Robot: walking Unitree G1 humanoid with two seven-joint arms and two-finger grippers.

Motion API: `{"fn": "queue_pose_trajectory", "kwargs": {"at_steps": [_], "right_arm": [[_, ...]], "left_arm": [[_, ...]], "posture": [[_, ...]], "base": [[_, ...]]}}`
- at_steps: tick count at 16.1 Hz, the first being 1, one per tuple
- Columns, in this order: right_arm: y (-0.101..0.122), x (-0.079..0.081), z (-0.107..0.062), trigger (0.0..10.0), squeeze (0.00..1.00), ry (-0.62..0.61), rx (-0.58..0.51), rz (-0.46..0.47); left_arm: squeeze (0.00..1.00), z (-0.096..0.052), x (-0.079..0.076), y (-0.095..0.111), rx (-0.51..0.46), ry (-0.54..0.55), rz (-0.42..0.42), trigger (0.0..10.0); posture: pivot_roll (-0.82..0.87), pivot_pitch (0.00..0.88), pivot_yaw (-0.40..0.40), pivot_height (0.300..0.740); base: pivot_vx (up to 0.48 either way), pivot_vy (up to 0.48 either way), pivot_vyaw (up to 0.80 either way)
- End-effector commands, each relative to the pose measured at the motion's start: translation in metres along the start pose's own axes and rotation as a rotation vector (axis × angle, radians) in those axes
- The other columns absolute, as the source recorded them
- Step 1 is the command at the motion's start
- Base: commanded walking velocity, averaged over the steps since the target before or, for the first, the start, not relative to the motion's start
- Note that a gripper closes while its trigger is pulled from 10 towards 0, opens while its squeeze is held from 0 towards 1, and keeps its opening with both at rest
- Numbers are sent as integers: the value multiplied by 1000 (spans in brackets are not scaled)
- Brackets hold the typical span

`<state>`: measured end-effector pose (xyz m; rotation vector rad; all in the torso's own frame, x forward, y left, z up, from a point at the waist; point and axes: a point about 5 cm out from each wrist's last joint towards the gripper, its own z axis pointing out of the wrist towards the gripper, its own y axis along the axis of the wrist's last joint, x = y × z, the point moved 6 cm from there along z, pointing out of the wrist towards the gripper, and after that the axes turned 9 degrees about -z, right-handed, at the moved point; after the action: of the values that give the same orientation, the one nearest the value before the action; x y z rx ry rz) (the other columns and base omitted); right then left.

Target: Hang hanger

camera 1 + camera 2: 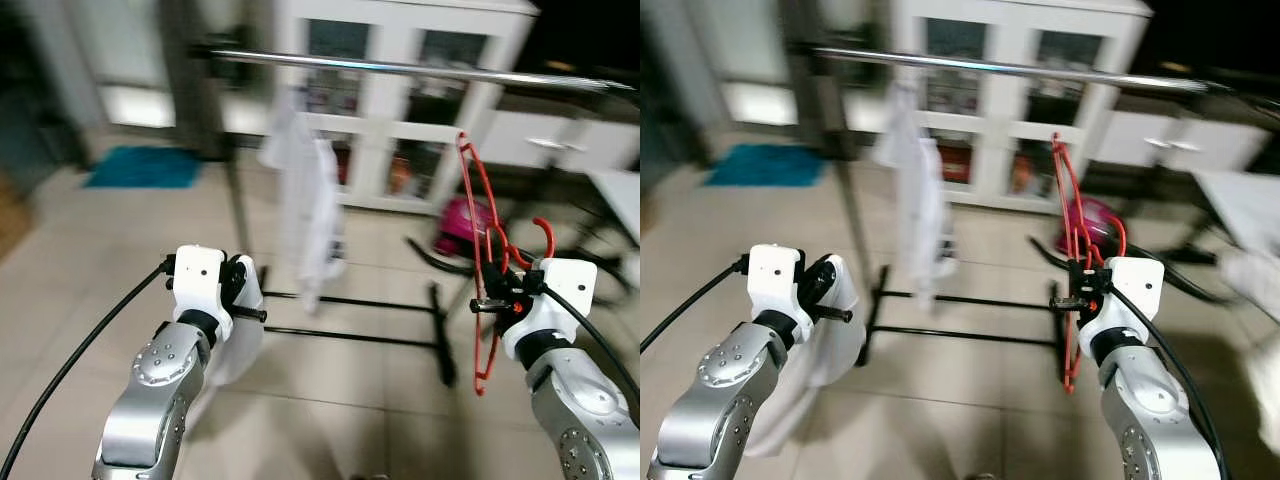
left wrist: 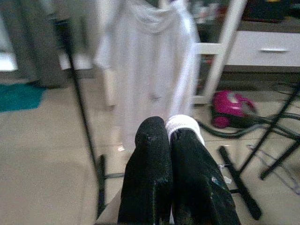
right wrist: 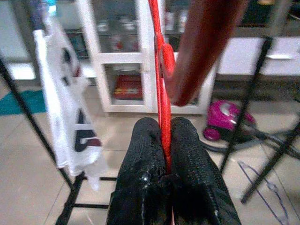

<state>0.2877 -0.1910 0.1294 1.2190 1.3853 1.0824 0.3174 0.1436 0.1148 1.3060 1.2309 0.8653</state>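
A red hanger (image 1: 478,200) stands upright in front of me at the right, its hook (image 1: 545,232) curling over the wrist. My right gripper (image 3: 164,129) is shut on the hanger's thin red wire. A silver rail (image 1: 400,68) runs across the top of the clothes rack, above and beyond both grippers. A white garment (image 1: 310,200) hangs from that rail toward its left end. My left gripper (image 2: 169,136) is raised at the left and shut on a white cloth (image 1: 820,370), which droops beneath the arm.
The rack's black base bars (image 1: 350,335) lie on the tiled floor ahead. Behind stands a white glass-door cabinet (image 1: 400,120). A pink vacuum cleaner (image 1: 460,225) sits near the rack's right leg, a teal mat (image 1: 145,167) far left, and a white table edge (image 1: 620,195) at right.
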Motion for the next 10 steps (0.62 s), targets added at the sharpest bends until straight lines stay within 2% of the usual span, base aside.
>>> {"fn": "queue_pose_trajectory", "kwargs": {"at_steps": [1,2,4,6,7,8,10], "right_arm": [[8,0,-2,10000,0,0,-18,14],[8,7,-3,10000,0,32,-20,66],[8,9,-2,10000,0,20,-14,61],[7,2,1,10000,0,-38,-3,-22],[12,-6,0,10000,0,-78,-25,-28],[16,-9,0,10000,0,-82,-46,4],[19,-16,-1,10000,0,-115,-62,7]], "left_arm": [[0,0,-10,9,-28,-53,13,10000],[0,0,-11,10,-29,-59,24,10000],[0,1,-12,14,-42,-60,60,10000],[0,2,-14,17,-43,-70,78,10000],[0,2,-14,19,-45,-72,80,10000],[0,3,-14,19,-45,-75,83,10000],[0,5,-15,21,-47,-84,91,10000]], "posture": [[-12,0,-26,740],[-11,0,-29,740],[-4,0,-34,740],[-1,0,-33,740],[-3,0,-25,740],[-3,0,-25,740],[-5,0,-8,740]], "base": [[0,0,-800],[0,0,-800],[0,0,-800],[0,0,-800],[0,0,-800],[0,0,-800],[0,0,-800]]}}
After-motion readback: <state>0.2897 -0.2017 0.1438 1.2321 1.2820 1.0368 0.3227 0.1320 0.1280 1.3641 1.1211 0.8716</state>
